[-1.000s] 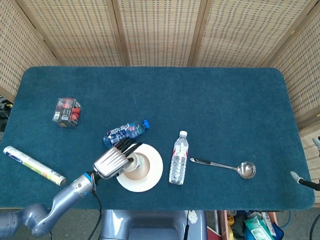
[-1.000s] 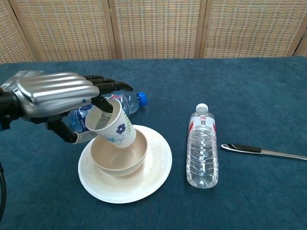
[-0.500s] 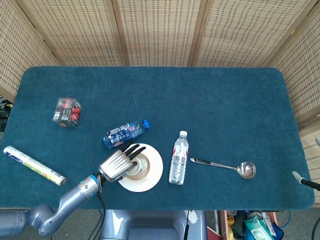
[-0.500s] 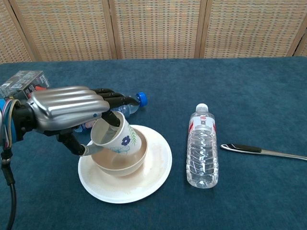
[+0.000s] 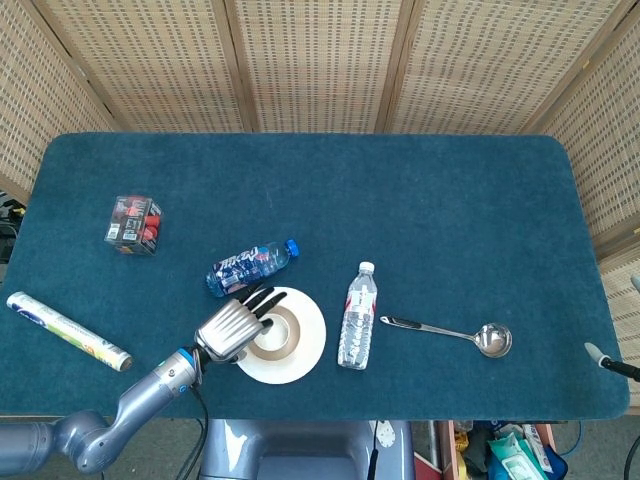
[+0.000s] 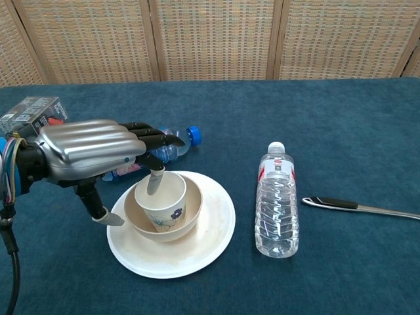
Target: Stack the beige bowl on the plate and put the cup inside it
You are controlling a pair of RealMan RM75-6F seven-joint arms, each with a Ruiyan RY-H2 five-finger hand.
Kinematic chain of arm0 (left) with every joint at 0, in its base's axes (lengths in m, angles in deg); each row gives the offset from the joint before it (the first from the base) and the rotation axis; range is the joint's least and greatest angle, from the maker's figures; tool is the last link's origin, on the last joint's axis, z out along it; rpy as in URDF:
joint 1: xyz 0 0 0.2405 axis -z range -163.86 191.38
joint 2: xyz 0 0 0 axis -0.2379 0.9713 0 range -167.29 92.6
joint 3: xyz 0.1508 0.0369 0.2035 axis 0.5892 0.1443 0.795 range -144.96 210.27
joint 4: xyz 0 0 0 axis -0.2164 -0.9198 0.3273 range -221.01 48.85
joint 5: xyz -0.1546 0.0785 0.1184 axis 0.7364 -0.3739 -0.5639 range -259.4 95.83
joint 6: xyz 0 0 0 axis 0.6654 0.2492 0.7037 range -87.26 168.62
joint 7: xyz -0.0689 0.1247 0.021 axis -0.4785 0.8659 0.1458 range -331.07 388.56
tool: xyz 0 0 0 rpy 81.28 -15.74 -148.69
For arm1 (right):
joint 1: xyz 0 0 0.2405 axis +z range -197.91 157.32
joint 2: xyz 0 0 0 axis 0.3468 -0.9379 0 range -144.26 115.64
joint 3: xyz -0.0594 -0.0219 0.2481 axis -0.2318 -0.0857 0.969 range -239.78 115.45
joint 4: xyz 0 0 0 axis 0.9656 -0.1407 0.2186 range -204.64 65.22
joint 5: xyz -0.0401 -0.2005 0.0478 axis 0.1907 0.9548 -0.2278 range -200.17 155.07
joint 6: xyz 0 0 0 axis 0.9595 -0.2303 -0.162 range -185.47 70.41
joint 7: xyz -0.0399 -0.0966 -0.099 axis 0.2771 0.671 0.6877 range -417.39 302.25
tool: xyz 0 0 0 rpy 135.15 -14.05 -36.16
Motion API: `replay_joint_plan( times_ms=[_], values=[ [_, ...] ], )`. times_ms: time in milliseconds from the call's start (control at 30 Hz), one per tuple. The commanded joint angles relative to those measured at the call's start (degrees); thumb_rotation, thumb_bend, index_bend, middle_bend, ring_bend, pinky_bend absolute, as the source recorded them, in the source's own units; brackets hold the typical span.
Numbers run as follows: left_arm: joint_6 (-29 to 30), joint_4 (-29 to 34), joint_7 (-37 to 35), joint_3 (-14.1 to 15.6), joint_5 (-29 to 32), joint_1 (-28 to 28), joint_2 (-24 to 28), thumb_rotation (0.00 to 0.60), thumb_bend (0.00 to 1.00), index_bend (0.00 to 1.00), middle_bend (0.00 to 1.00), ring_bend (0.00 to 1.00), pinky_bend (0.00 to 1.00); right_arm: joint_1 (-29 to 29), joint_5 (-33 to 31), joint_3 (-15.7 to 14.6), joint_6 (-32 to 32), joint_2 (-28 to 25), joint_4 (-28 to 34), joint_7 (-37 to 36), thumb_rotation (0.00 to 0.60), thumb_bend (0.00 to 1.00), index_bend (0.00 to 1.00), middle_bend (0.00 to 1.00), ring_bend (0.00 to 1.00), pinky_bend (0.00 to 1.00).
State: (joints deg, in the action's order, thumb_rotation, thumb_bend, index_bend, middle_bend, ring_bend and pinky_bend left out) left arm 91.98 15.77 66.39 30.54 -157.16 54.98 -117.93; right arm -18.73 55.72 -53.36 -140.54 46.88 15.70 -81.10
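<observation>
Upright in the beige bowl (image 6: 164, 220): one paper cup (image 6: 162, 200), cream-white with a small blue flower print on its side, mouth open upward. Nested in turn, that bowl, on one round cream plate (image 6: 203, 236), near the front edge of the blue-covered desk (image 5: 430, 220). Inside the cup, nothing to be made out.

Above and just left of the stack, the left hand (image 6: 88, 149), silver-backed, palm down. Dark fingers (image 6: 154, 134) spread forward over the cup's rim, one pale fingertip dipping into the cup's mouth, thumb hanging down beside the plate's left edge; no clamp on the cup's wall to be seen, though touch of that one fingertip cannot be ruled in or out. Of the right hand (image 5: 608, 362), only a sliver at the right edge of the head view; lie of its fingers impossible to tell.

Counted on the desk: two plastic bottles, one clear with a white cap (image 6: 276, 203) lying just right of the plate, one with a blue cap and blue label (image 5: 252, 266) lying on its side just behind the plate. One metal ladle (image 5: 455, 332) with a dark handle, right of the clear bottle. One small dark box (image 5: 134, 223) well to the left. One long paper-wrapped roll (image 5: 66, 329) near the left front corner.
</observation>
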Motion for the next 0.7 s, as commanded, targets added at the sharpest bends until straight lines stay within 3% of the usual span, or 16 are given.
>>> replay_joint_plan(
  times_ms=[33, 167, 467, 567, 700],
  values=[
    [0.86, -0.03, -0.82, -0.13, -0.42, -0.16, -0.08, 0.600, 0.16, 0.38, 0.00, 0.00, 0.00, -0.01, 0.00, 0.01, 0.00, 0.02, -0.04, -0.02, 0.600, 0.14, 0.01, 0.00, 0.00, 0.00],
    [4.03, 2.24, -5.59, -1.36, -2.33, -1.16, 1.90, 0.600, 0.16, 0.25, 0.00, 0.00, 0.00, -0.01, -0.01, 0.06, 0.01, 0.10, -0.15, -0.14, 0.600, 0.14, 0.01, 0.00, 0.00, 0.00],
    [14.00, 8.00, -15.97, -3.41, -8.77, -5.44, 11.15, 0.600, 0.15, 0.15, 0.00, 0.00, 0.00, 0.02, 0.55, 0.03, -0.37, 0.34, -0.27, -0.03, 0.600, 0.14, 0.01, 0.00, 0.00, 0.00],
    [18.77, 8.22, -17.75, -2.71, -11.64, -8.34, 14.36, 0.600, 0.14, 0.10, 0.00, 0.00, 0.00, 0.06, 1.03, -0.10, -0.59, 0.38, -0.22, 0.28, 0.600, 0.14, 0.01, 0.00, 0.00, 0.00],
    [24.49, 6.70, -14.87, -0.58, -13.87, -12.79, 16.94, 0.600, 0.09, 0.02, 0.00, 0.00, 0.00, 0.23, 1.97, -0.38, -0.86, 0.54, -0.26, 0.92, 0.600, 0.14, 0.01, 0.00, 0.00, 0.00]
  ],
)
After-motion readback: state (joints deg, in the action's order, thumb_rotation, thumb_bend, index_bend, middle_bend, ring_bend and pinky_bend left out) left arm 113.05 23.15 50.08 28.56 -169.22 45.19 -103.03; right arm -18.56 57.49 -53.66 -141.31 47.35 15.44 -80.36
